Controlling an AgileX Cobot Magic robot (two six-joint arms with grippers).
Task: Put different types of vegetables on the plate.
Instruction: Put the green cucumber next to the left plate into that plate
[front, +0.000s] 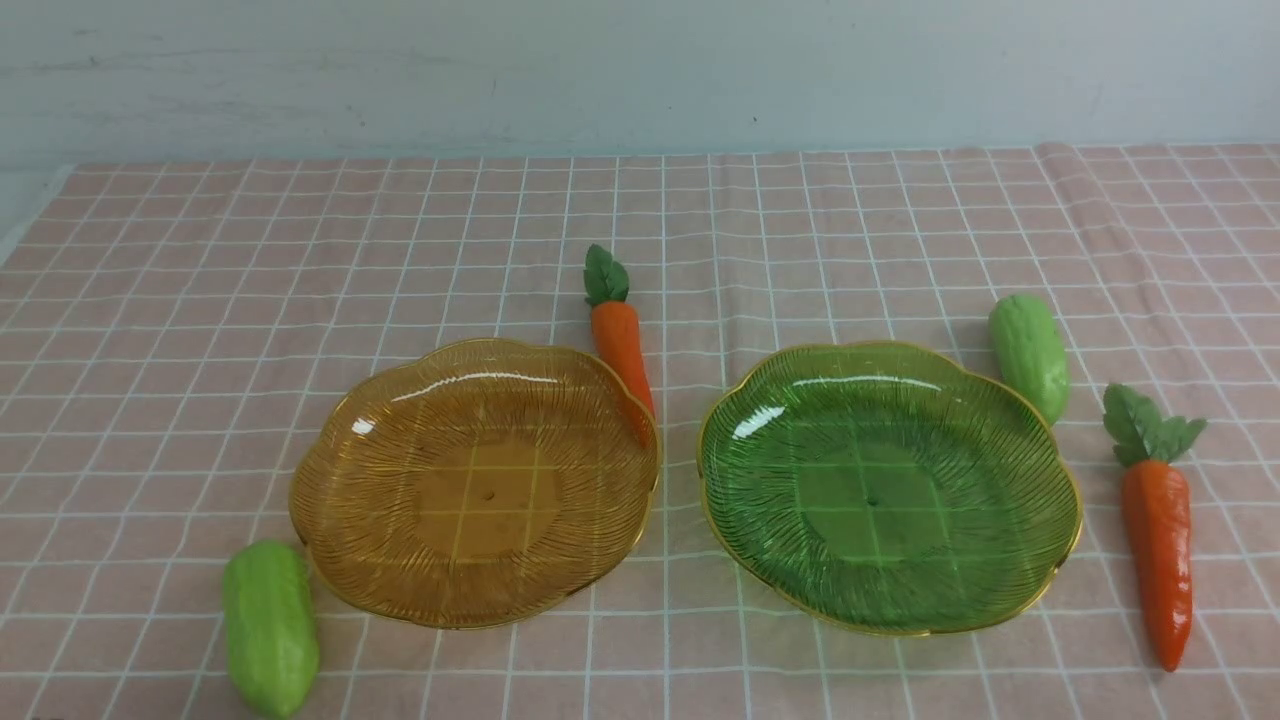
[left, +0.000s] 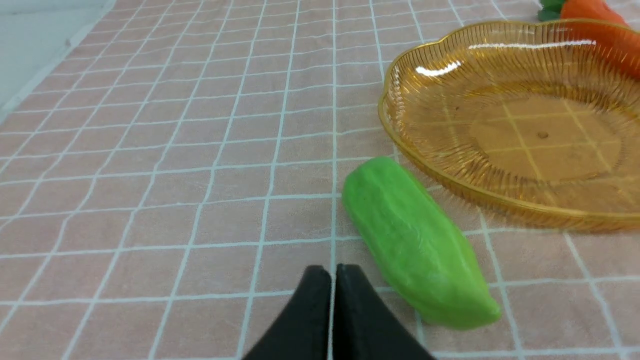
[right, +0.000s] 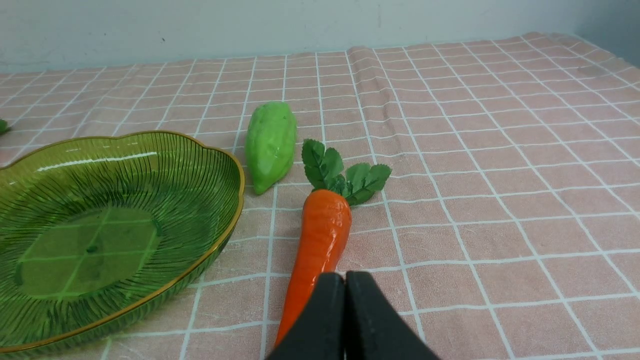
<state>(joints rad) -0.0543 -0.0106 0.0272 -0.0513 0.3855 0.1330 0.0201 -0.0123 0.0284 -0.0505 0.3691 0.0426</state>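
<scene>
Pincers both closed, tips pressed together, gripping nothing.

From left pincer (left: 332, 274): left gourd (left: 415, 245) lies just ahead and slightly to the plate side, near the tips but apart from them. Its long axis runs oblique to the pincer's line, near end by the tips, far end almost at the rim of amber plate (left: 387, 107). Beyond that plate, left carrot (left: 595, 12), its tip under the rim.

From right pincer (right: 345, 282): right carrot (right: 320, 240) lies straight ahead, pointed end nearest and partly hidden behind one finger, leaf end farthest. Its long axis runs nearly along the pincer's line. Past the leaves, right gourd (right: 270, 142), just beside green plate (right: 227, 165).

All four vegetables lie on the worktop (front: 150, 350) cloth; both plates hold nothing.

Judgement: each arm has a vegetable right at its tips, the left arm the gourd, the right arm the carrot. Either must open first. A carrot lying along the pincer's line suits a grip across its width; the oblique gourd probably wants some wrist turn.
</scene>
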